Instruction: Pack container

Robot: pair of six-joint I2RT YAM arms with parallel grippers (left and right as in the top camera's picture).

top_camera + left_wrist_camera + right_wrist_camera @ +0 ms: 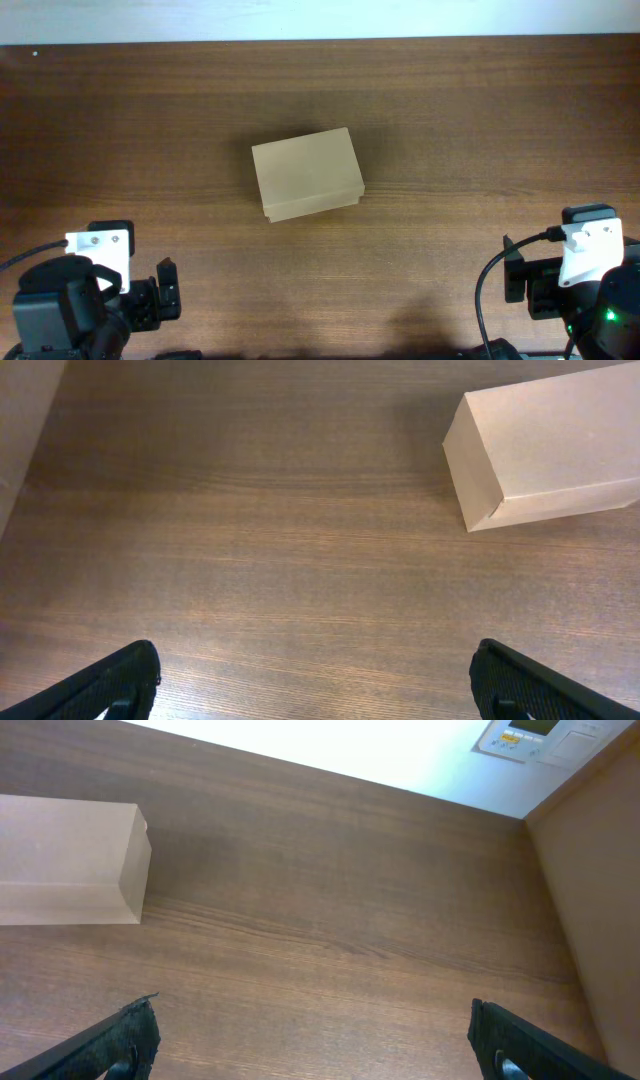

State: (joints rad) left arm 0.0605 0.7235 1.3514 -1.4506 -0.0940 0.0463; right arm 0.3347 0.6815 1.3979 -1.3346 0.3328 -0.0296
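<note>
The container (306, 172), a plain tan cardboard box with its lid shut, lies in the middle of the dark wooden table. It also shows at the upper right of the left wrist view (550, 445) and at the left edge of the right wrist view (70, 863). My left gripper (320, 685) is open and empty at the front left of the table, well short of the box. My right gripper (315, 1045) is open and empty at the front right, also far from the box. No pens or markers are in view.
The table's far edge meets a white wall (320, 18). A tan panel (595, 900) stands at the right in the right wrist view, and another (22, 420) at the upper left in the left wrist view. A white wall device (530, 738) hangs beyond.
</note>
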